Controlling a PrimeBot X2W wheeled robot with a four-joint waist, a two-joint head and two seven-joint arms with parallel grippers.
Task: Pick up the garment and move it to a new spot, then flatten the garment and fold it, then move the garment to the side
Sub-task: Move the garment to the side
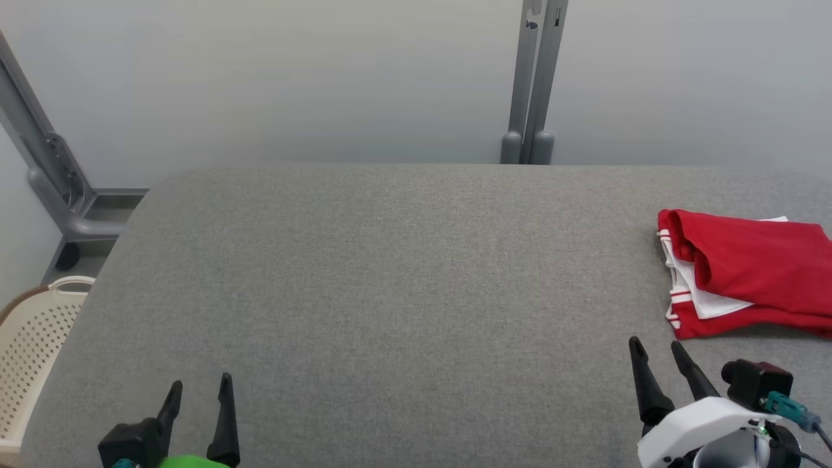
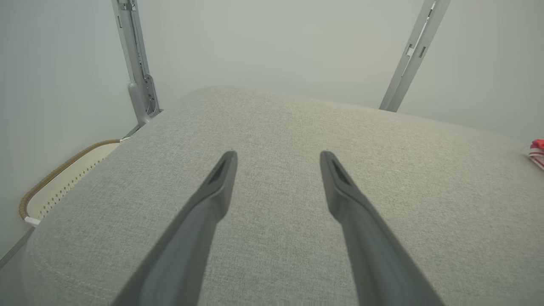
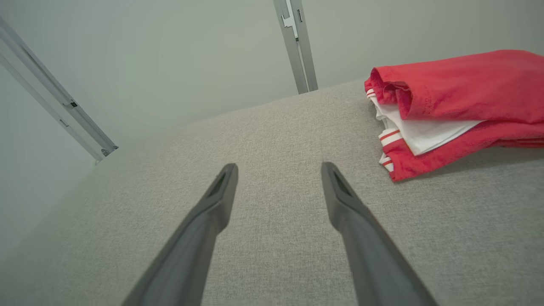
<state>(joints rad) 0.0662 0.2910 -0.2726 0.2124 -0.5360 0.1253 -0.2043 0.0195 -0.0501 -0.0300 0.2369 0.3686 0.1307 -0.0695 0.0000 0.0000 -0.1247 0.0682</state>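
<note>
A red garment (image 1: 747, 270) with white panels and red-white striped trim lies folded at the right edge of the grey padded table (image 1: 403, 273). The right wrist view shows the garment (image 3: 459, 97) to the upper right of my right gripper (image 3: 278, 170). That right gripper (image 1: 655, 348) stands open and empty just in front of the garment, a short gap from it. My left gripper (image 1: 199, 385) is open and empty near the table's front left. In the left wrist view my left gripper (image 2: 277, 157) hovers over bare cloth, with a sliver of the garment (image 2: 537, 148) at the far right.
A cream perforated laundry basket (image 1: 32, 351) stands on the floor off the table's left edge. Grey metal posts (image 1: 533, 84) rise behind the table against the pale wall, and another slanted frame (image 1: 45, 162) stands at the back left.
</note>
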